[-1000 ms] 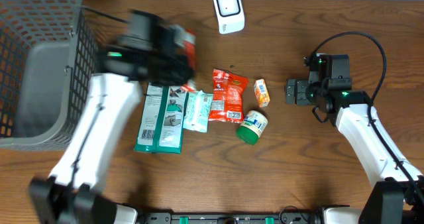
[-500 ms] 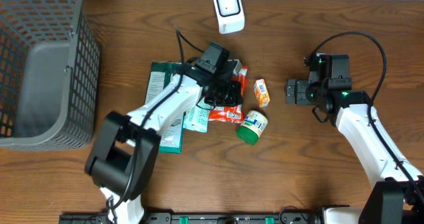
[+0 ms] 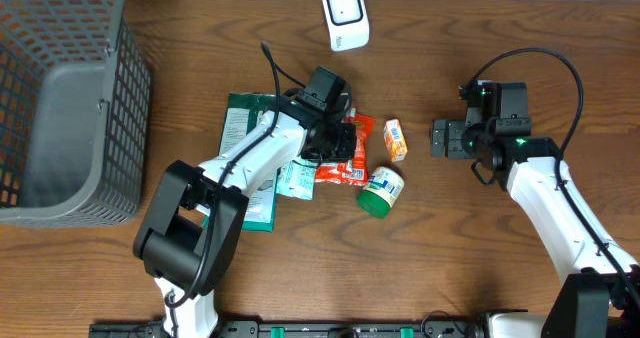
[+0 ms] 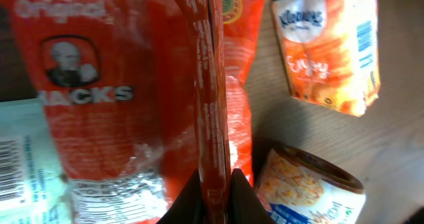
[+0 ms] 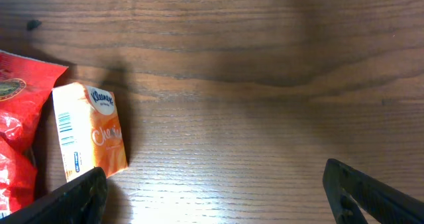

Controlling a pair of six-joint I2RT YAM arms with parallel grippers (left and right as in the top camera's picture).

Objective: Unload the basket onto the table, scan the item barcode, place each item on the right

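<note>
The item in hand is a red snack bag (image 3: 350, 156) (image 4: 99, 85) lying in the middle of the table among other packs. My left gripper (image 3: 340, 136) (image 4: 215, 199) is shut on the bag's raised middle seam, which stands pinched between the two dark fingers. The white barcode scanner (image 3: 344, 16) stands at the table's back edge, beyond the bag. My right gripper (image 3: 440, 138) (image 5: 212, 191) hangs open over bare wood to the right of the pile, holding nothing.
An orange tissue pack (image 3: 395, 139) (image 4: 331, 52) (image 5: 89, 134) and a green-lidded tub (image 3: 381, 192) (image 4: 311, 191) lie right of the bag. A pale teal pack (image 3: 297, 173) and a green package (image 3: 240, 193) lie left. A grey wire basket (image 3: 130, 108) fills the far left.
My left arm carried the red bag from the back left, near the basket, down onto the pile and still grips its seam. The right arm has not moved.
</note>
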